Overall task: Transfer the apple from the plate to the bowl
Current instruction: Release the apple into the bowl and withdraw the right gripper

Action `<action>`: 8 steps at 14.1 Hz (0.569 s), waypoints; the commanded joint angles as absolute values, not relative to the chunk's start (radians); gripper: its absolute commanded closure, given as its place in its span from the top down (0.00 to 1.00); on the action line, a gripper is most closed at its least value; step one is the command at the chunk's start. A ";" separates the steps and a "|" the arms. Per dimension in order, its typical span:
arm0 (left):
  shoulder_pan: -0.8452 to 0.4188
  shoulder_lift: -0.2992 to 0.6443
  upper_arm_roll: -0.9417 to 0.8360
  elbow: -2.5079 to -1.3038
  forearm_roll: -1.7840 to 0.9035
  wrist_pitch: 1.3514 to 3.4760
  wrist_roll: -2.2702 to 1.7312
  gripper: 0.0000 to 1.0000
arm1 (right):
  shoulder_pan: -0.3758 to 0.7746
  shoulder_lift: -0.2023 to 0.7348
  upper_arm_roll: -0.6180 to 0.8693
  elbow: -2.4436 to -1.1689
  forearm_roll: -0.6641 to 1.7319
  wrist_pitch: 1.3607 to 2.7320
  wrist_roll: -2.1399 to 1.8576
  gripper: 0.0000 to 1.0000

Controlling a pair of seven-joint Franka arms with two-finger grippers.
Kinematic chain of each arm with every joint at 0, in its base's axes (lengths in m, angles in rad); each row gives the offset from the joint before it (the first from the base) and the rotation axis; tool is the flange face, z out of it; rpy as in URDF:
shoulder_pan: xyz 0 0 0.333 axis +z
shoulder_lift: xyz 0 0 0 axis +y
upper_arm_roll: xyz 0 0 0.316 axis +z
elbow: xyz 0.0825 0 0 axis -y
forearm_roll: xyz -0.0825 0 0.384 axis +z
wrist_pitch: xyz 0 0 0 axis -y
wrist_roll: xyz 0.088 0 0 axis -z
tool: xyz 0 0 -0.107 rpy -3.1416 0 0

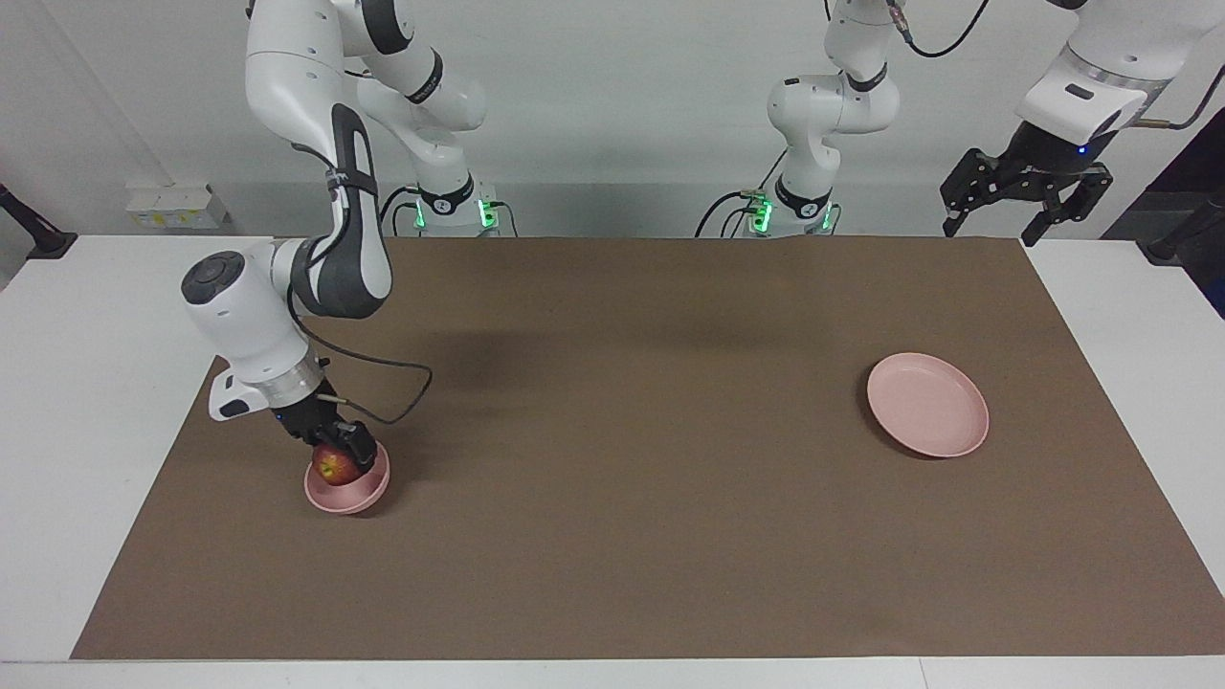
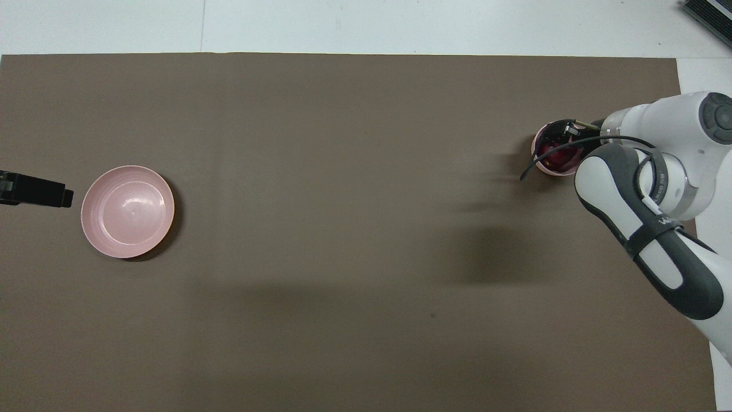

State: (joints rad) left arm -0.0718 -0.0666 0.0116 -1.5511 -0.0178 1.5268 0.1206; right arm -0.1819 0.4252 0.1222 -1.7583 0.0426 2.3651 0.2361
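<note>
The dark-red apple (image 1: 332,466) rests low in the small pink bowl (image 1: 352,497) at the right arm's end of the table. My right gripper (image 1: 337,454) reaches down into the bowl, right at the apple and partly covering it. In the overhead view the apple (image 2: 556,162) shows as a dark red patch inside the bowl (image 2: 538,153) under the right gripper (image 2: 563,143). The flat pink plate (image 1: 926,404) lies bare at the left arm's end. My left gripper (image 1: 991,228) waits open, high over the mat's corner by that end.
A brown mat (image 1: 622,431) covers the table, with white table strips at both ends. The right arm's elbow and forearm (image 2: 646,229) hang over the mat beside the bowl. A black cable (image 1: 402,378) loops from the right wrist.
</note>
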 commanded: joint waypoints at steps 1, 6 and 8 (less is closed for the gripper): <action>-0.094 -0.084 0.023 -1.575 0.014 1.542 0.109 1.00 | -0.187 0.342 0.132 -1.761 -0.021 2.286 0.206 1.00; -0.084 -0.071 0.021 -1.548 0.014 1.507 0.112 1.00 | -0.176 0.232 0.135 -1.720 -0.109 2.071 0.160 1.00; -0.084 -0.054 0.025 -1.528 0.017 1.480 0.112 1.00 | -0.176 0.198 0.141 -1.698 -0.103 1.995 0.076 1.00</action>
